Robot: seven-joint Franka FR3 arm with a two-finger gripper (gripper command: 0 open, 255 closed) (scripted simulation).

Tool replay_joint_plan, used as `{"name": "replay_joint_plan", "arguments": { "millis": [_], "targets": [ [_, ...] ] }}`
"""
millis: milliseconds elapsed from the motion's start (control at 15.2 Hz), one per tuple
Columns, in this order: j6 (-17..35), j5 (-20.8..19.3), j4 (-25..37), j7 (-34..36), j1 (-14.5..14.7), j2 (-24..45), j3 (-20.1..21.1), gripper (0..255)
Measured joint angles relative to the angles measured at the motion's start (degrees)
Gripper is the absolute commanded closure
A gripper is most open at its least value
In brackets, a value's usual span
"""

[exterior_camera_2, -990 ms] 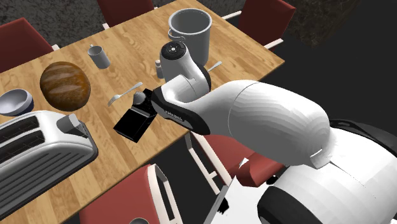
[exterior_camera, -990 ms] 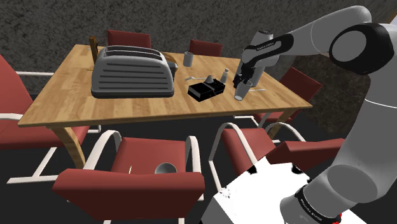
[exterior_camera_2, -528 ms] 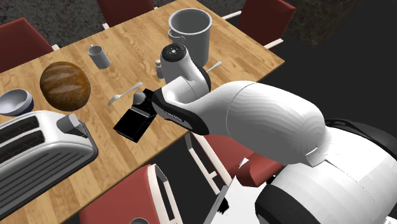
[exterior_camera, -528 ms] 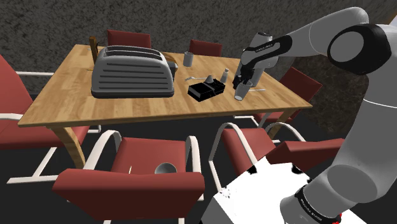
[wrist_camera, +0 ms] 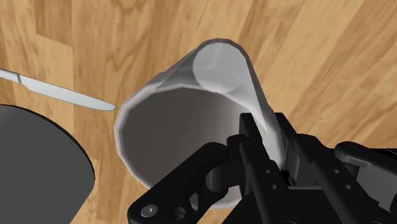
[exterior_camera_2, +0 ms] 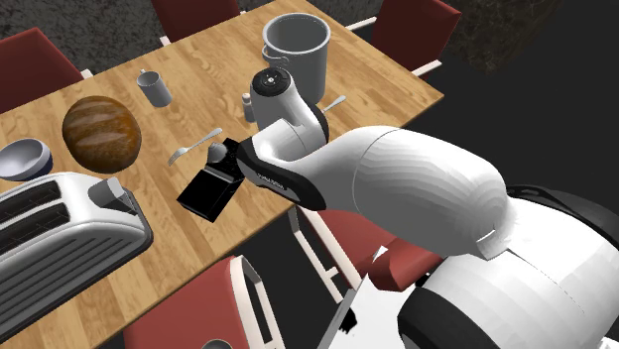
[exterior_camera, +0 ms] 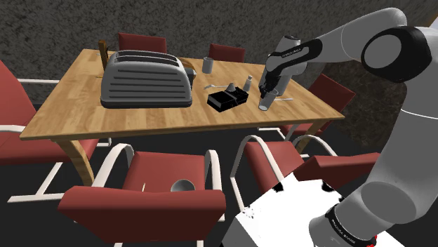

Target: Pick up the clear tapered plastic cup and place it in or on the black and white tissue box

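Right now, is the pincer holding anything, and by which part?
The grey cup, by its wall at the rim: the pincer has one finger inside, one outside.

Wooden table (exterior_camera: 70, 112), grey toaster (exterior_camera: 146, 78), brown loaf (exterior_camera_2: 101, 132), grey pot (exterior_camera_2: 295, 48), small mug (exterior_camera_2: 153, 87), fork (exterior_camera_2: 194, 145), red chairs (exterior_camera: 140, 203) around

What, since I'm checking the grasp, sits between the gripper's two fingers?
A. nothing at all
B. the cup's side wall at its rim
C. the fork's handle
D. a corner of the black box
B: in the wrist view the gripper has one finger inside the pale cup and the other outside, with the cup's wall clasped between them.
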Motion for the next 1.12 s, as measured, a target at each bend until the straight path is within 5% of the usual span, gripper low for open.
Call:
{"name": "replay_joint_plan", "arguments": {
  "millis": [1122],
  "targets": [
    [-8.80,-0.70,4.97,-0.14,0.32,-3.93,-0.33,255]
  ]
}}
